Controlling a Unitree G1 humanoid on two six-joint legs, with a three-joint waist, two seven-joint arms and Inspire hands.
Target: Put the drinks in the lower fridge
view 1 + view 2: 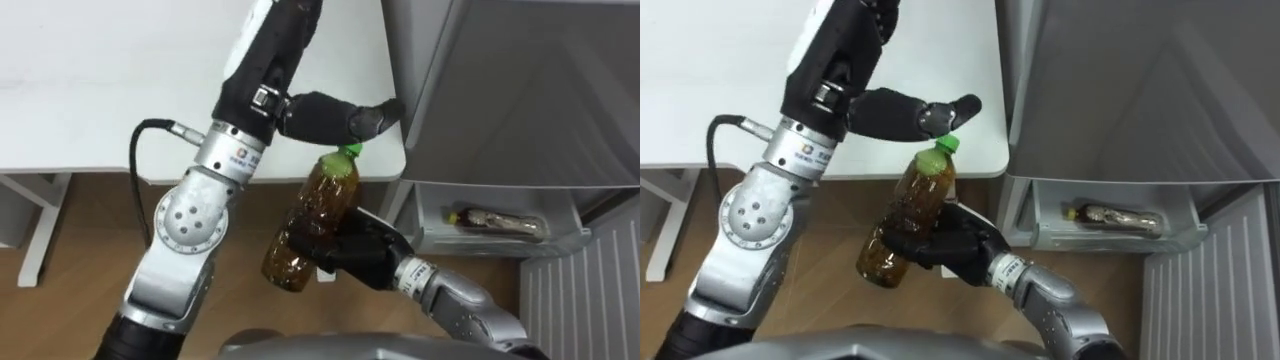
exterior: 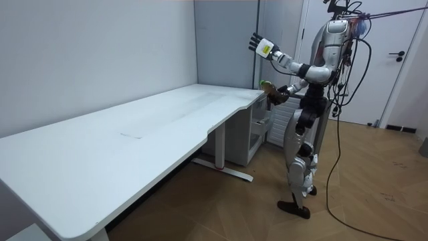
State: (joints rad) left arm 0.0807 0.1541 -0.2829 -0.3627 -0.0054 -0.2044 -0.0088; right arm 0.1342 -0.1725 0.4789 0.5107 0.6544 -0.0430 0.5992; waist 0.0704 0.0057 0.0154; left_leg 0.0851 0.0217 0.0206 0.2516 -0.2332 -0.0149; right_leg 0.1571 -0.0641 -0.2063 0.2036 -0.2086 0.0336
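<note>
Over the long white desk [image 1: 100, 80], the left hand [image 1: 325, 115] reaches toward the tall grey fridge [image 1: 520, 90], fingers loosely stretched and apart, gripping nothing. Just below it, the brown plastic bottle with the green cap [image 1: 325, 200] hangs in the air off the desk's corner, tilted, cap uppermost. The right hand [image 1: 355, 250] has its fingers clamped round the lower half. Further right, the fridge's pale lower compartment [image 1: 440, 215] stands open, and one dark bottle [image 1: 495, 222] already lies inside. By my reading that's one drink in, and this one yet to travel right and down into that compartment.
</note>
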